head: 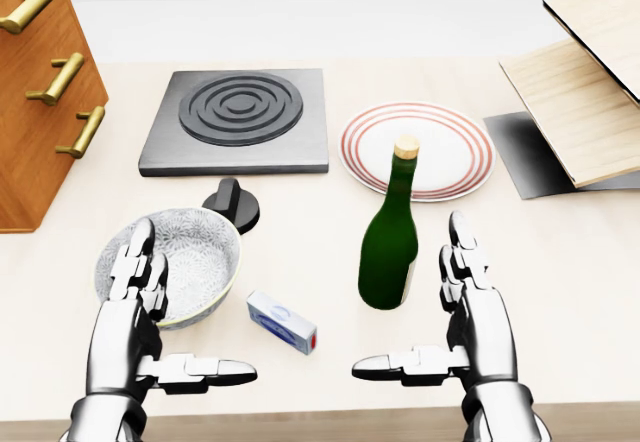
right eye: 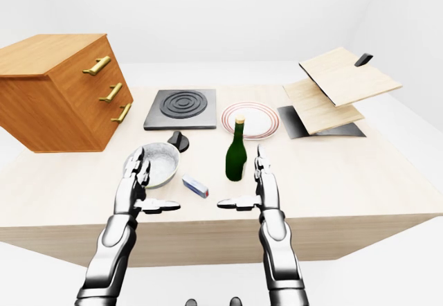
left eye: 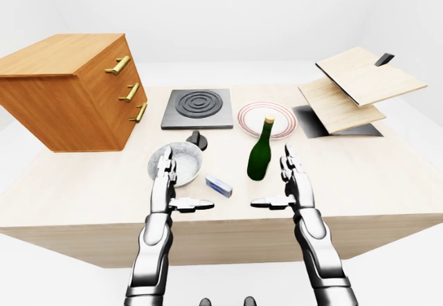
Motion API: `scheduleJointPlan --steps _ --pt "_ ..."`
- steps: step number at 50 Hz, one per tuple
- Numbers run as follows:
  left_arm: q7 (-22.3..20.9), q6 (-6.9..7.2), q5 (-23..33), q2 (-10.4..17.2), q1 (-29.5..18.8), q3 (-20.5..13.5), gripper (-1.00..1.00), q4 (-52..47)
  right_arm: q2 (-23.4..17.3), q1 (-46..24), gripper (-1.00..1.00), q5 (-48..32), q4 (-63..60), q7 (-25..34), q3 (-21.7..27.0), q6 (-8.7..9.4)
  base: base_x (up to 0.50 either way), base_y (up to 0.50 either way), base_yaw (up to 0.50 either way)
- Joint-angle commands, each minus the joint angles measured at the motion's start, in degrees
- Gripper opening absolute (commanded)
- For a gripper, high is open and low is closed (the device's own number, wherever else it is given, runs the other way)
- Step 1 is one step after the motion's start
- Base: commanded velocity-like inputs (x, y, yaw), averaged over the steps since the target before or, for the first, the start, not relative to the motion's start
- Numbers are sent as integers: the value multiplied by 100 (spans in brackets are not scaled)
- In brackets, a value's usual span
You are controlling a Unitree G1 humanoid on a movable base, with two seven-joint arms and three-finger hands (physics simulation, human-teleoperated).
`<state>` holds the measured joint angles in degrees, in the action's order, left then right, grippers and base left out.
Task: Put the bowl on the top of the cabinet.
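Left hand: I am holding my left hand out over the table with fingers spread and thumb sticking out toward the right of the head view; it is gripping nothing, and in that view its fingers are overlapping the bowl's near-left rim.
Right hand: my right hand is mirroring it, fingers extended upward, thumb pointing left, grasping nothing, hovering just right of the bottle.
Bowl: the bowl, grey with a speckled pattern inside, is sitting upright on the table at the lower left of the head view, looking empty from here.
Cabinet: the wooden cabinet with three brass handles is standing at the left of the left-eye view, well apart from the bowl; I am seeing nothing resting on its flat top.
Bottle: a green bottle is standing upright between my two hands, below the plate.
Plate: a white plate with red rings is lying to the right of the dark burner.
Small items: a black knob is sitting just above the bowl; a small blue-and-white box is lying just to its right.
Far right: tilted wooden boards are showing over a dark mat.
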<state>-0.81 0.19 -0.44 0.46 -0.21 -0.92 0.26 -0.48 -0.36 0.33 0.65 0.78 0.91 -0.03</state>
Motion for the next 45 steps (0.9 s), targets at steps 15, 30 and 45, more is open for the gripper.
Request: scheduleJointPlan --steps 15,30,45 --pt "-118 -519 -392 12 106 -265 100 -550 -55 433 100 -555 -1305 20 -53 -497 0 0 0" --pt "230 -519 -650 -130 774 -532 100 -3485 38 875 100 -1541 -3625 -200 -48 -497 0 0 0" --pt "153 -519 -457 -150 854 -511 100 -3788 40 880 100 -1783 -3831 -185 -32 -497 0 8 0"
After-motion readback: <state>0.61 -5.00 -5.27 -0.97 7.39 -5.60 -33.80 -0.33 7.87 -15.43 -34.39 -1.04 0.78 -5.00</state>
